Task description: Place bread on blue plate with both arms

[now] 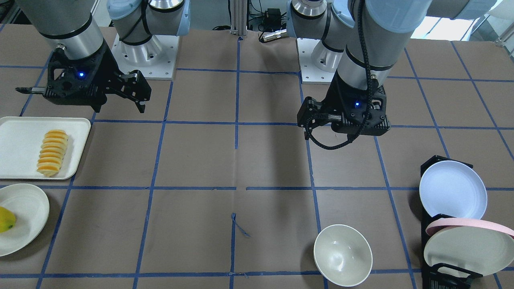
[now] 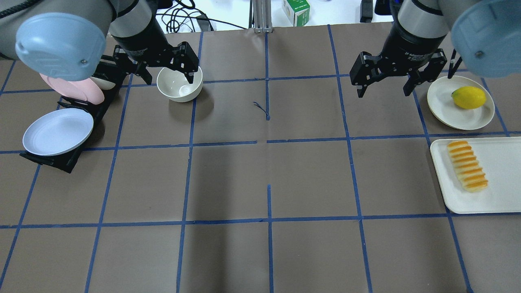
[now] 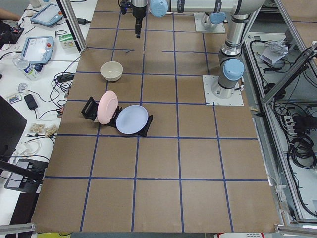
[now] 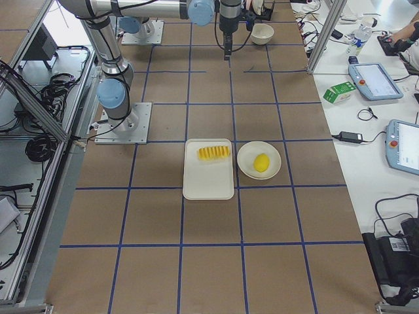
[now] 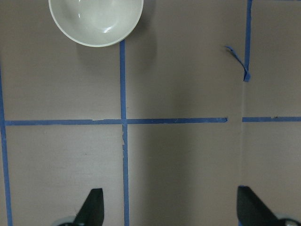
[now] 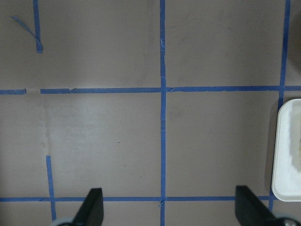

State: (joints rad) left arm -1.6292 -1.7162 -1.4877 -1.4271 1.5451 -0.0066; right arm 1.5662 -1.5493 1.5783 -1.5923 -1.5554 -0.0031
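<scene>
The bread (image 1: 52, 152) is a ridged orange-yellow loaf lying on a white tray (image 1: 16, 140); it also shows in the overhead view (image 2: 467, 165). The pale blue plate (image 1: 453, 189) stands tilted in a black rack (image 2: 61, 160) and shows in the overhead view (image 2: 58, 131). My right gripper (image 2: 383, 91) is open and empty above the table, inward of the tray. My left gripper (image 2: 167, 75) is open and empty, high over the table near the white bowl (image 2: 180, 83). Neither gripper touches anything.
A pink plate and a cream plate (image 1: 470, 241) stand in the same rack beside the blue plate. A yellow-green fruit (image 2: 469, 97) lies on a cream plate (image 2: 441, 101) next to the tray. The tray's edge (image 6: 287, 150) shows in the right wrist view, the bowl (image 5: 96, 21) in the left.
</scene>
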